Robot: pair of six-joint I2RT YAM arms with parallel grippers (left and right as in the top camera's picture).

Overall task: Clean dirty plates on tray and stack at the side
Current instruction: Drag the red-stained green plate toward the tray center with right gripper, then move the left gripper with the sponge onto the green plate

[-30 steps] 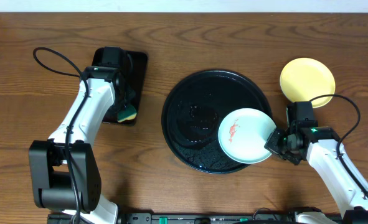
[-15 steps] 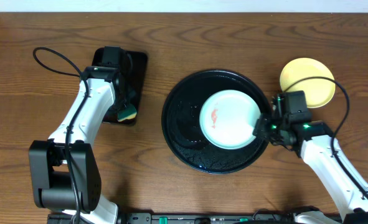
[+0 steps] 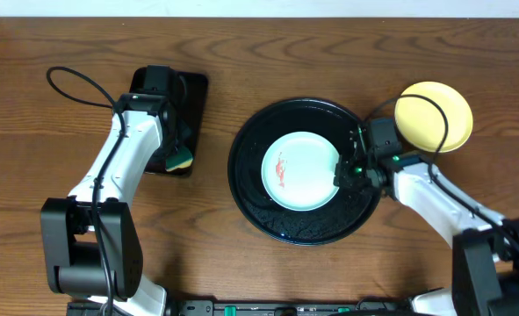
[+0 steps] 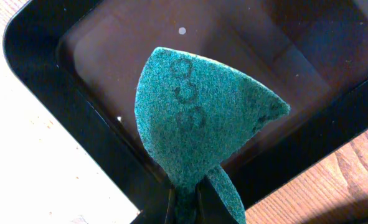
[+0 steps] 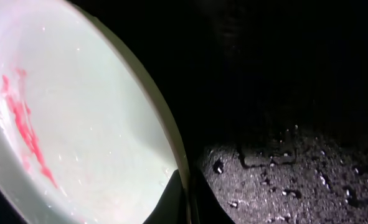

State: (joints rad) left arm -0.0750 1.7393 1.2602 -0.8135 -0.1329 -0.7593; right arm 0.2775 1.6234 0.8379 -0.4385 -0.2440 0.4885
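A pale mint-white plate (image 3: pixel 299 170) with a red smear sits over the middle of the large round black tray (image 3: pixel 257 140). My right gripper (image 3: pixel 342 172) is shut on its right rim; the right wrist view shows the plate (image 5: pixel 65 124) with the rim between my fingers (image 5: pixel 185 193) above the wet tray (image 5: pixel 296 143). A pale yellow plate (image 3: pixel 433 116) lies on the table at the right of the tray. My left gripper (image 3: pixel 176 149) is shut on a green sponge (image 4: pixel 196 106) over the small rectangular black tray (image 4: pixel 40 37). A third plate is not in view.
The rectangular black tray (image 3: pixel 189 96) lies at the left of the round tray. Cables loop from both arms. The round tray's surface carries water droplets (image 5: pixel 277 186).
My right gripper has carried the smeared plate leftward from the tray's right rim to the tray's middle. The left arm has not moved.
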